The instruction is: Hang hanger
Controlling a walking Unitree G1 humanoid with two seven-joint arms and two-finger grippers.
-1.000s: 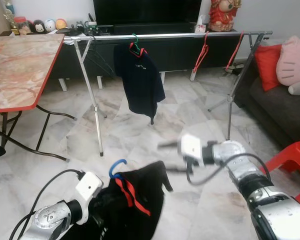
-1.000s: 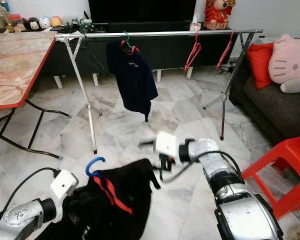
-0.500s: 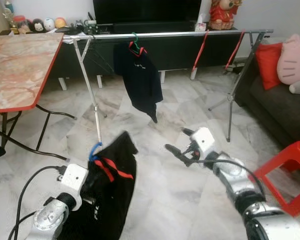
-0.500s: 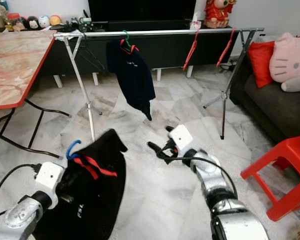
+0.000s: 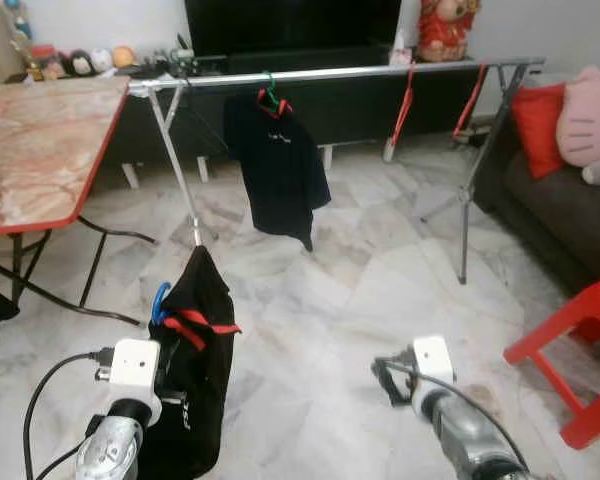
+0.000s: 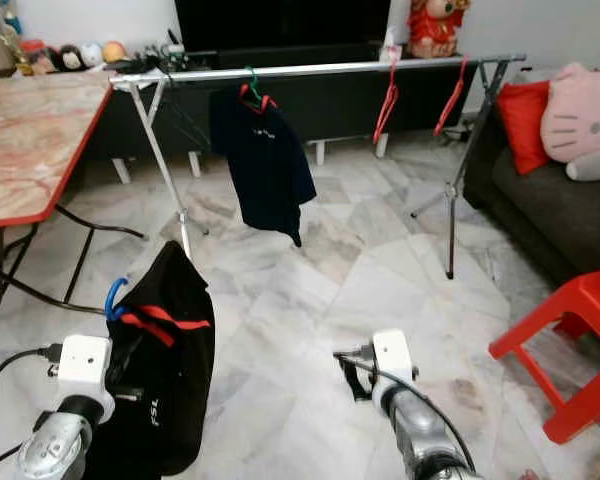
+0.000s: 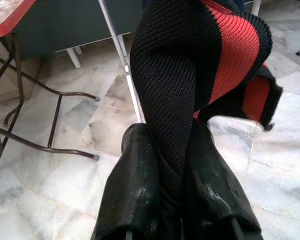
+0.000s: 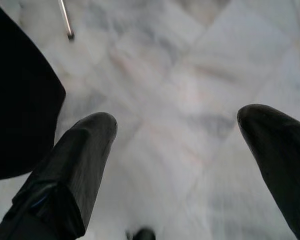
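- The left gripper (image 7: 177, 200) is clenched on the black garment (image 5: 195, 370), at the collar with its red trim, so the cloth hangs straight down from the fingers.
- The blue hanger (image 5: 160, 300) sits inside this garment; only its hook shows at the top, on the robot's left side.
- Half a second ago the garment was still swinging and spread out to the side; now it hangs narrow and calm, which I think makes it easier to aim the hook.
- The right gripper (image 8: 180, 145) has come down low and near the body, with its two fingers wide apart and nothing between them, only the marble floor (image 5: 360, 290) below.
- It was stretched forward before, so I judge it has finished helping and the left arm carries the load alone.
- Farther away stands the drying rack (image 5: 380, 72), its rail well apart from the hanger and higher than it.
- On the rail hangs a dark shirt (image 5: 278, 165) on a green hanger, and two red hangers (image 5: 405, 105) are more to the right.
- The table (image 5: 40, 150) is at the left, a red stool (image 5: 570, 350) at the right.
- The hanging is not yet done: the robot must probably approach and lift the hook over the rail.
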